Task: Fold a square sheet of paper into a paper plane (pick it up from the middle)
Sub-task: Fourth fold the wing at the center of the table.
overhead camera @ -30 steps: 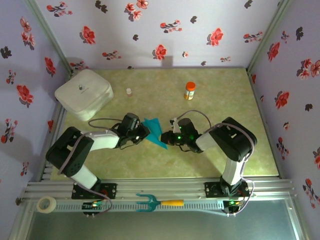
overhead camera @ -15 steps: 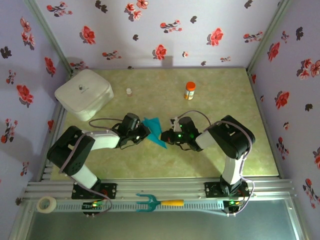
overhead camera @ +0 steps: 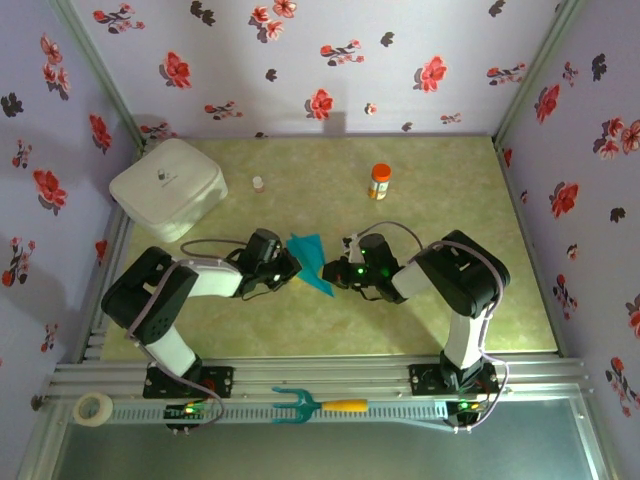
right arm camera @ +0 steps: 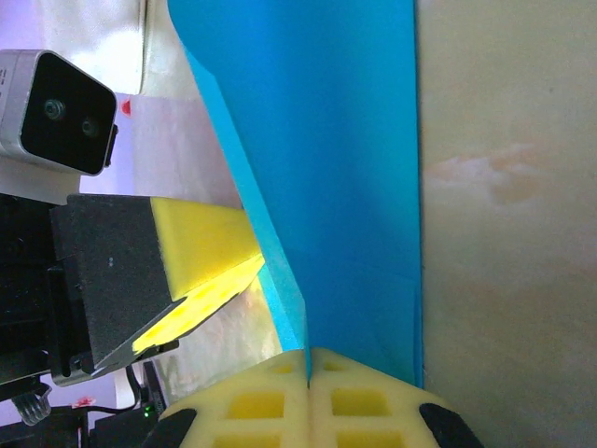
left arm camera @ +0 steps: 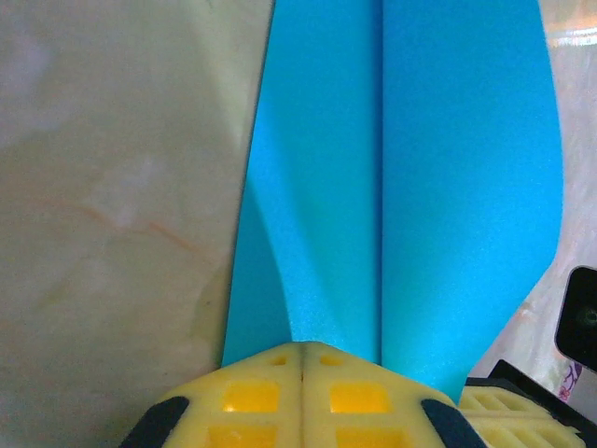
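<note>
**Folded blue paper (overhead camera: 310, 262) clamped from both sides**

I am observing the folded blue paper at the middle of the table, between the two arms, with a crease running along its length. The left gripper (left arm camera: 303, 350) is pinching it from the left, pads pressed fully together on the sheet. The right gripper (right arm camera: 308, 359) is gripping it from the right, pads likewise closed on it. A white box (overhead camera: 167, 187) is sitting far left, well apart.

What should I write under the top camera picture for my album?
Teamwork: the left gripper and right gripper both pinch the folded blue paper.
</note>
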{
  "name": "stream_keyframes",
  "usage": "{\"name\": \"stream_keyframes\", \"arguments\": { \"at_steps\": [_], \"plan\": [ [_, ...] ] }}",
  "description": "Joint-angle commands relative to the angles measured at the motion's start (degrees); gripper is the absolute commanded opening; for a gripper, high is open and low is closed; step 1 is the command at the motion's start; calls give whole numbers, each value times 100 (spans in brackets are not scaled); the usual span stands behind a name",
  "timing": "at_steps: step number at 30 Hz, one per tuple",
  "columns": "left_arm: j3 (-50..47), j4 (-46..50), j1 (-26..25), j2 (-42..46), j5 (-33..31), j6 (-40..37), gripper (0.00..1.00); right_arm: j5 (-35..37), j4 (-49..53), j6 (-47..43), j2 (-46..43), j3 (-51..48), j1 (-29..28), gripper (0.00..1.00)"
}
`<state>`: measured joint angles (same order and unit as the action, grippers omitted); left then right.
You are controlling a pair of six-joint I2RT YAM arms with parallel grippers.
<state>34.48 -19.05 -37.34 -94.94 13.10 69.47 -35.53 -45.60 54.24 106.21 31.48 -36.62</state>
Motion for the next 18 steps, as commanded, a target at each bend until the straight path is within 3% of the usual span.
{"name": "stream_keyframes", "arguments": {
  "at_steps": [1, 18],
  "plan": [
    [-140, -1, -79, -122, -18, 95, 7, 115, 18, -54, -56, -80, 39, 5],
    [-99, 158, -88, -33, -90, 92, 6, 188, -91, -39, -129, -204, 41, 5]
  ]
}}
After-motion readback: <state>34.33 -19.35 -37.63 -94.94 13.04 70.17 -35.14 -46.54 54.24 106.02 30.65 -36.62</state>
